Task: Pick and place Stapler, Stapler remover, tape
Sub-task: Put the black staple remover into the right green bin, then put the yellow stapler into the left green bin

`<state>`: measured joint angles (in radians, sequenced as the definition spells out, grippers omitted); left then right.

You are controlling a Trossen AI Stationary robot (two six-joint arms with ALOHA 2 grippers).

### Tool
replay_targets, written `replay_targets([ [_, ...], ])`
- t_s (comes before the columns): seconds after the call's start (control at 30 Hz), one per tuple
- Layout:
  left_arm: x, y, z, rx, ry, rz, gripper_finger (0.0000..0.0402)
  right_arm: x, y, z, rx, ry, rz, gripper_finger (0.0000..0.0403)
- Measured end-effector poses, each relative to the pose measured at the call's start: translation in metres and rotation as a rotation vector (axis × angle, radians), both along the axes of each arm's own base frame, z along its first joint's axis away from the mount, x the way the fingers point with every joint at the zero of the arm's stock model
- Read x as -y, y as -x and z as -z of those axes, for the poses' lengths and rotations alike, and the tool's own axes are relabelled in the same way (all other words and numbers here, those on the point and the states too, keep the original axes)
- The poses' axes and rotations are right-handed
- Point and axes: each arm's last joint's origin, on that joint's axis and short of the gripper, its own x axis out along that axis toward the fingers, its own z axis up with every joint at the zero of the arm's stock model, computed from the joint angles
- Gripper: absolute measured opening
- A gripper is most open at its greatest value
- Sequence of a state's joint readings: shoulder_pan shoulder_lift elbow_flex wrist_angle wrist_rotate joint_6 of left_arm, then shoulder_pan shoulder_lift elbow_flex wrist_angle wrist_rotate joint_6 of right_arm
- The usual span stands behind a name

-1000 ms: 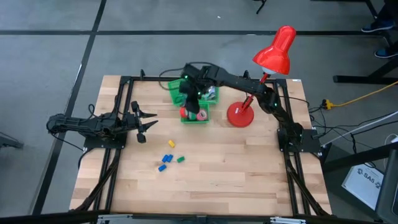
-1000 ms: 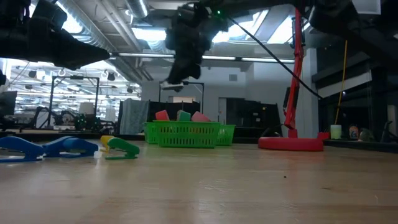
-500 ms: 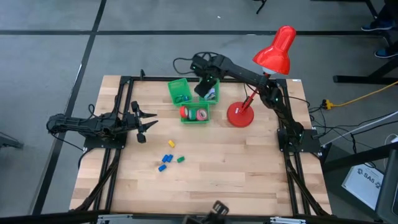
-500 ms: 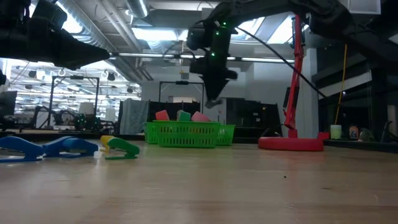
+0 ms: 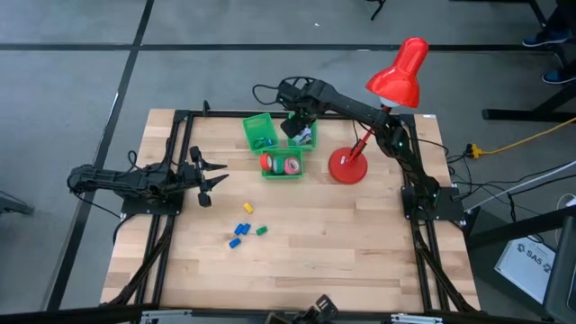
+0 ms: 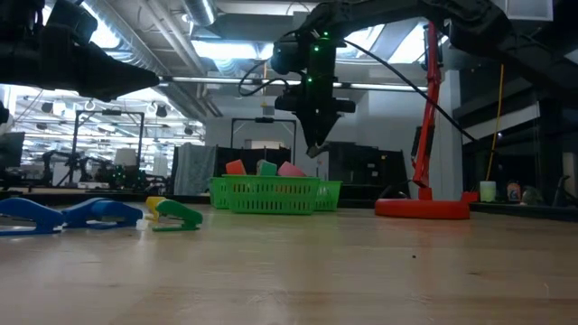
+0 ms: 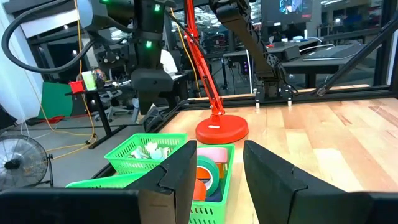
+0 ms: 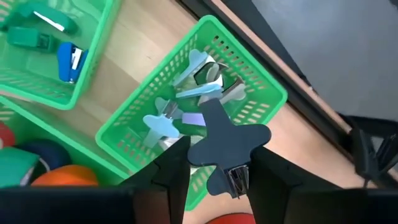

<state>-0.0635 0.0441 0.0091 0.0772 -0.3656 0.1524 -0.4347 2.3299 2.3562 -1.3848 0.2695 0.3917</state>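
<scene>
My right gripper (image 8: 221, 167) hangs over the far green basket (image 8: 249, 81), shut on a dark grey-blue stapler remover (image 8: 227, 144). Pale stapler removers (image 8: 186, 93) lie in that basket. The basket to its left (image 5: 259, 132) holds blue and green staplers (image 8: 67, 59). The nearer basket (image 5: 283, 166) holds tape rolls (image 7: 208, 171) in red, orange and pink. Loose small staplers (image 5: 243, 225) in blue, yellow and green lie on the table's middle. My left gripper (image 5: 205, 175) rests level at the table's left side, open and holding nothing. My right gripper pinches the dark stapler remover between its two fingers, at the sides of its body (image 8: 194, 155) below the spread wings. The fingers come from above, pointing steeply down. The remover is lifted clear, right above the basket of pale removers, its metal claws (image 8: 235, 180) showing by the fingertips.
A red desk lamp stands with its round base (image 5: 348, 166) just right of the baskets, and its head (image 5: 400, 76) reaches over the far right corner. A dark frame (image 5: 180, 135) runs along the table's edges. Bare wood lies along the near side.
My right gripper has carried the stapler remover from over the left and near baskets toward the table's right, to above the removers' basket. It rolled at the wrist and tipped to point more steeply down. It then stayed in place.
</scene>
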Motion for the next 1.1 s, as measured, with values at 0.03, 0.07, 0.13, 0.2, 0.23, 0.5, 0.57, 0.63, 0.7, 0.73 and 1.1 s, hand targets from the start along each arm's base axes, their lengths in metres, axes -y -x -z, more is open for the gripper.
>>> replay_targets([
  [0.03, 0.000, 0.000, 0.000, 0.000, 0.000, 0.000, 0.0127, 0.000, 0.000, 0.000, 0.003, -0.002, 0.014, 0.0137],
  [0.07, 0.000, 0.000, 0.000, 0.000, 0.000, 0.000, 0.0127, 0.000, 0.000, 0.000, 0.003, -0.004, 0.022, 0.0138],
  [0.13, 0.000, 0.000, 0.000, 0.000, 0.000, 0.000, 0.0127, 0.000, 0.001, 0.000, -0.003, -0.008, 0.028, 0.0138],
  [0.2, 0.000, 0.000, 0.000, 0.000, 0.000, 0.000, 0.0127, 0.000, 0.002, 0.002, -0.005, -0.011, 0.040, 0.0138],
  [0.23, 0.000, 0.000, 0.000, 0.000, 0.000, 0.000, 0.0127, -0.001, 0.002, 0.003, -0.008, -0.016, 0.058, 0.0138],
  [0.5, 0.000, 0.000, 0.000, 0.000, 0.000, 0.000, 0.0128, 0.000, 0.008, 0.004, -0.031, -0.042, 0.152, 0.0163],
  [0.57, 0.000, 0.000, 0.000, 0.000, 0.000, 0.000, 0.0127, 0.000, 0.009, 0.004, -0.039, -0.047, 0.152, 0.0187],
  [0.63, 0.000, 0.000, 0.000, 0.000, 0.000, 0.000, 0.0128, -0.001, 0.009, 0.004, -0.037, -0.052, 0.150, 0.0215],
  [0.7, 0.000, 0.000, 0.000, 0.000, 0.000, 0.000, 0.0127, -0.001, 0.009, 0.004, -0.036, -0.051, 0.147, 0.0243],
  [0.73, 0.000, 0.000, 0.000, 0.000, 0.000, 0.000, 0.0127, -0.001, 0.008, 0.004, -0.037, -0.050, 0.141, 0.0255],
  [1.1, 0.000, 0.000, 0.000, 0.000, 0.000, 0.000, 0.0128, -0.037, -0.008, 0.004, -0.028, -0.045, 0.057, 0.0300],
])
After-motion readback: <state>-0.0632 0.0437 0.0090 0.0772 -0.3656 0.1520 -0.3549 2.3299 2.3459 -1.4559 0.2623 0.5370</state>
